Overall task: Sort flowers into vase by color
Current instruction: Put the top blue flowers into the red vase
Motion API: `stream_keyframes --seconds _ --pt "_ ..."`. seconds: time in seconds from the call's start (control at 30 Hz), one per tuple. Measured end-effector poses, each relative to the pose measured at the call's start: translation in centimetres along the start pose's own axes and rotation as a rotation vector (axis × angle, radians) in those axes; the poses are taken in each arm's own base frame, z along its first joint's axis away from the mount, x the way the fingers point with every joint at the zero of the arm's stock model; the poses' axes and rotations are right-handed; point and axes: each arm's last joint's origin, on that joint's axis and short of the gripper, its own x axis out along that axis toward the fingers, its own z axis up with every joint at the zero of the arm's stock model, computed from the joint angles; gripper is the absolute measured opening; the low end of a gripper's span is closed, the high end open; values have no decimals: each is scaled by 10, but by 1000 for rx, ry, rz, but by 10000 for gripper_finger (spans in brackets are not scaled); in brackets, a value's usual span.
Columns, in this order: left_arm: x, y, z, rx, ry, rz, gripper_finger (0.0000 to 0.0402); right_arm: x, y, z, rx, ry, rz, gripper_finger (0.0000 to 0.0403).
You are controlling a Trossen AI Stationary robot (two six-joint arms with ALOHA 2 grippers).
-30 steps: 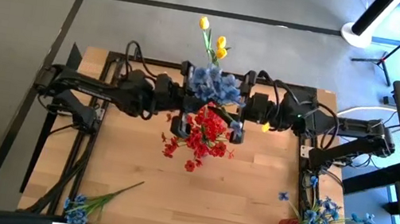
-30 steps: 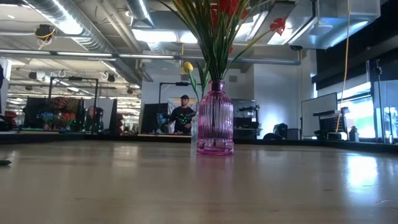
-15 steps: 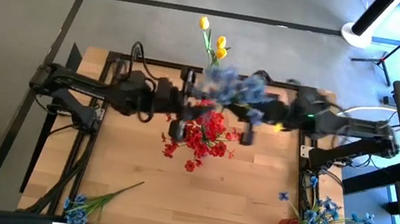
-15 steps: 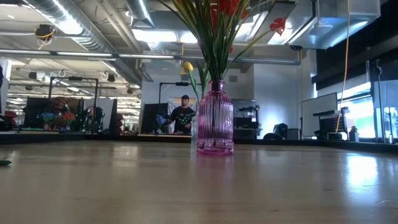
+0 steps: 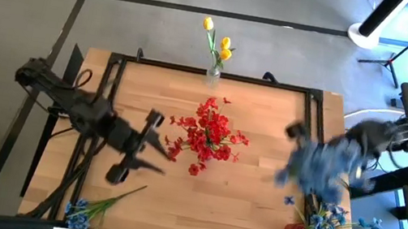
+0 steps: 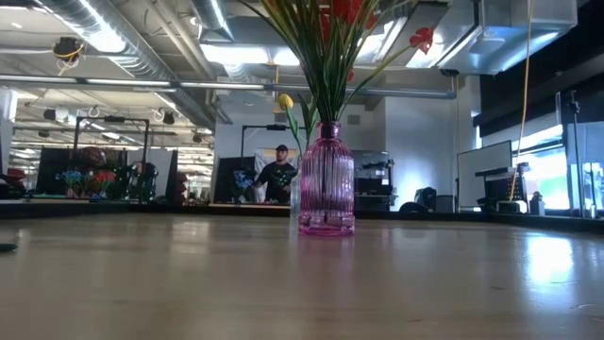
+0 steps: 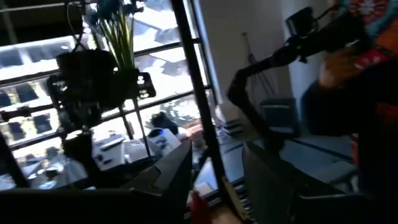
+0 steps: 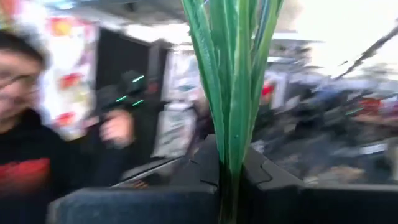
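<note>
Red flowers (image 5: 205, 135) stand in a purple ribbed vase (image 6: 326, 179) at the table's middle. At the far edge, yellow tulips (image 5: 217, 43) stand in a small clear vase. My right gripper (image 8: 229, 174) is shut on a bunch of blue flowers (image 5: 315, 167) above the table's right part. Toward the left near side, my left gripper (image 5: 156, 159) is open with nothing in it. One blue flower stem (image 5: 95, 206) lies flat at the near left corner. More blue flowers (image 5: 322, 222) stand in a red vase at the near right corner. My right gripper pinches the blue bunch's green stems (image 8: 227, 146) between its two fingers (image 8: 264, 177). The stems and long leaves run on beyond the fingertips. The bunch is lifted clear of the table, its blossoms blurred in the high view.
A black frame (image 5: 194, 70) runs around the wooden table top. A person in a dark top (image 8: 25, 155) and another in the room's background (image 6: 276, 175) are beyond the table. Bare wood lies near the front edge (image 5: 206, 205).
Both arms have swung apart from above the red flowers. My right gripper has carried the blue bunch toward the table's right edge. My left gripper has drawn away from it toward the left and near side, without the bunch.
</note>
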Motion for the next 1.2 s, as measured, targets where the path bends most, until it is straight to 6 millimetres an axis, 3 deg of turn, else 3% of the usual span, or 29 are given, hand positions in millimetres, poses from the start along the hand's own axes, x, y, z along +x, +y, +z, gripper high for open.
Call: stream_keyframes --seconds 0.13,0.3,0.47,0.67,0.83,1.07,1.2 --pt "6 -18 -4 -3 15 -65 139 7 37 -29 73 30 89 11" --pt "7 -26 -2 -100 9 -92 139 7 77 -44 237 19 161 11" --pt "14 -29 -8 -195 29 -93 139 12 111 -59 345 132 224 11" --pt "35 -36 -22 -238 22 -93 139 13 149 -80 374 307 270 11" --pt "51 -44 -34 -248 21 -101 139 7 164 -92 352 439 283 11" --pt "65 -53 -45 -247 7 -112 139 -13 154 -92 350 446 238 11" --pt "69 -53 -49 -249 0 -106 139 -22 157 -112 413 458 304 11"
